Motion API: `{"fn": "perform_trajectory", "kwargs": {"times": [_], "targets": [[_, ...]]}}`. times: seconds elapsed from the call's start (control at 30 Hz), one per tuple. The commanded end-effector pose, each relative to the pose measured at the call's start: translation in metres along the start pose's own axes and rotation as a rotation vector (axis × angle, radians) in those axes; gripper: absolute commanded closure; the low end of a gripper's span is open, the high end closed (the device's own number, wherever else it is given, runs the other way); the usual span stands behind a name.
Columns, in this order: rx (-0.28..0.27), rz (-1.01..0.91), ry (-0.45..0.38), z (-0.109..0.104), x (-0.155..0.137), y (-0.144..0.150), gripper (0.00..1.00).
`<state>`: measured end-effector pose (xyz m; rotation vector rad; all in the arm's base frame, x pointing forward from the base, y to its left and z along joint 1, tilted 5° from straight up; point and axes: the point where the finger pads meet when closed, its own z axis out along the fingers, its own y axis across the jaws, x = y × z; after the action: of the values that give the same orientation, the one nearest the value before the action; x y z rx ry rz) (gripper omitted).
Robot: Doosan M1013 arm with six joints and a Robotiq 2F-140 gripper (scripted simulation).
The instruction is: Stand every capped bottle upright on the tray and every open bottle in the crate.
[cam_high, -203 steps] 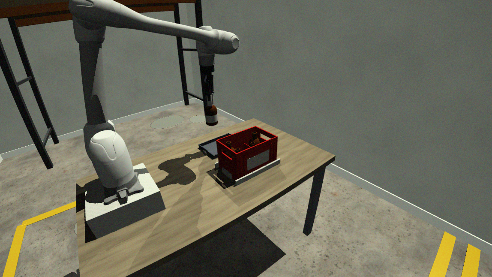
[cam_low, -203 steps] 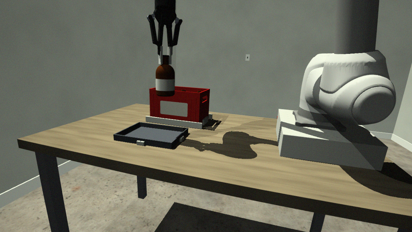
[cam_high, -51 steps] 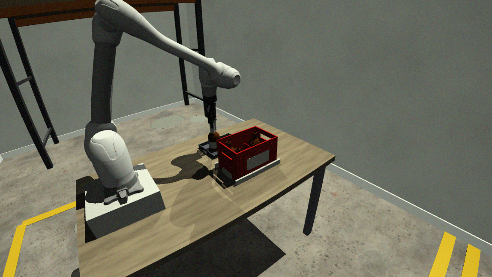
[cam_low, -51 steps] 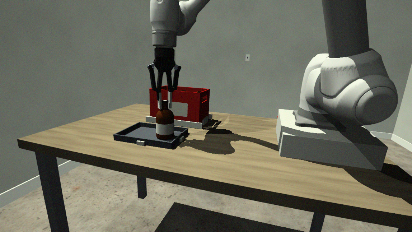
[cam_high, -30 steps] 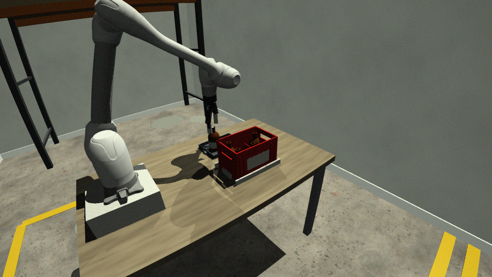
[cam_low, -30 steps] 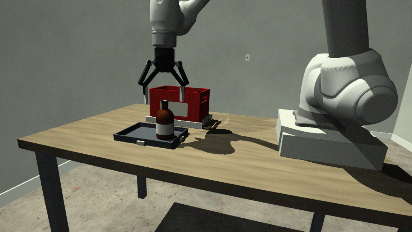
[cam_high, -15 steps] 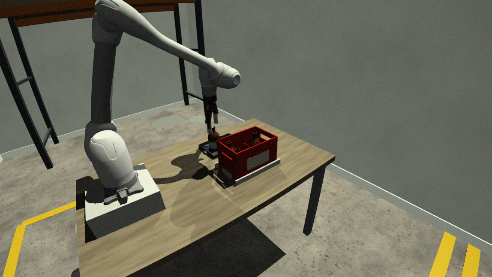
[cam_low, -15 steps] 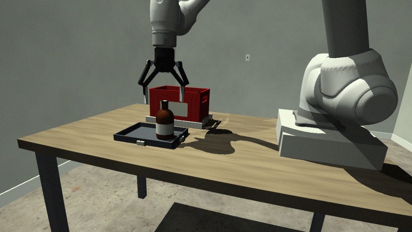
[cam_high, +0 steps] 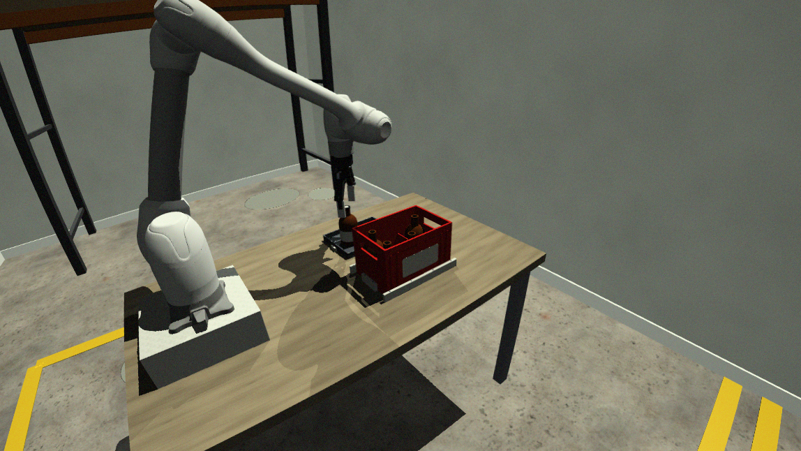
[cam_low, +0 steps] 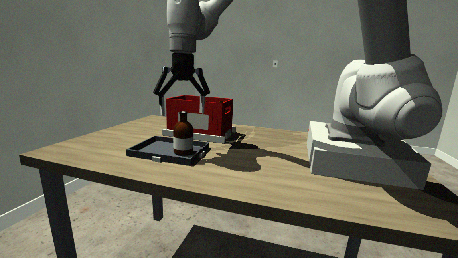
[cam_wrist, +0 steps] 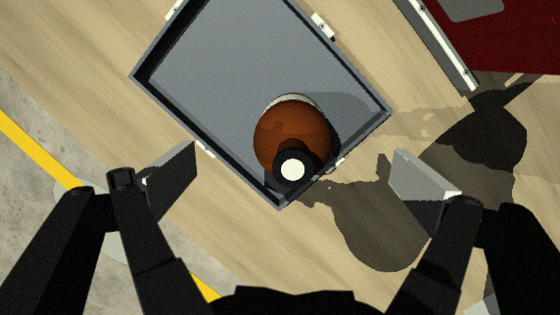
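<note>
A brown capped bottle (cam_low: 183,134) with a white label stands upright on the dark tray (cam_low: 167,149), near the tray's corner closest to the crate. It also shows in the wrist view (cam_wrist: 293,139) from above, and in the top view (cam_high: 347,223). My gripper (cam_low: 181,109) is wide open and empty, straight above the bottle's cap, with the fingertips level with the cap or just above it and apart from it. It shows in the wrist view (cam_wrist: 294,177) with a finger on each side of the cap. The red crate (cam_high: 402,246) holds open brown bottles (cam_high: 409,223) standing upright.
The crate (cam_low: 200,114) sits on a white base right behind the tray. The robot's white pedestal (cam_low: 365,157) stands at the other end of the wooden table. The table edge lies near the tray's outer side.
</note>
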<state>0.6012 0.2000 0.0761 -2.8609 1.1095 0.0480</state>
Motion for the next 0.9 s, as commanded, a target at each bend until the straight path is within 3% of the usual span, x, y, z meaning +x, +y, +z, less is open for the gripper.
{"fn": "perform_trajectory", "kwargs": {"times": [0.0, 0.47, 0.87], "targets": [[0.000, 0.000, 0.000, 0.000, 0.000, 0.000, 0.00], [0.000, 0.000, 0.000, 0.000, 0.000, 0.000, 0.00], [0.000, 0.000, 0.000, -0.040, 0.000, 0.000, 0.00]]}}
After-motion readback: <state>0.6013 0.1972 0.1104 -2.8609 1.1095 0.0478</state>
